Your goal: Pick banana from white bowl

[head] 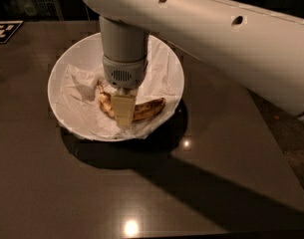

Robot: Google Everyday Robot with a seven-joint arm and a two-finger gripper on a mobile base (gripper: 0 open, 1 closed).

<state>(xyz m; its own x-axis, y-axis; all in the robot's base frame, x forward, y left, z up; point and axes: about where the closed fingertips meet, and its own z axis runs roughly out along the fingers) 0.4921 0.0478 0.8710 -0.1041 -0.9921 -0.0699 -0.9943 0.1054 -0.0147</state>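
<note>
The white bowl [56,78] stands on a dark table, left of centre in the camera view. It is lined with crumpled white paper towel [79,91]. The banana [150,107], yellow with brown speckles, lies in the bowl's front half, curving left to right. My gripper [122,113] reaches straight down from the grey wrist into the bowl and sits at the banana's middle, covering it. The banana's ends stick out on both sides of the gripper. My white arm crosses the top right of the view and hides the back of the bowl.
The dark glossy table [67,193] runs around the bowl; its right edge [271,133] slants down toward the lower right. A black-and-white marker tag [3,31] lies at the far left corner. The arm's shadow falls across the table in front of the bowl.
</note>
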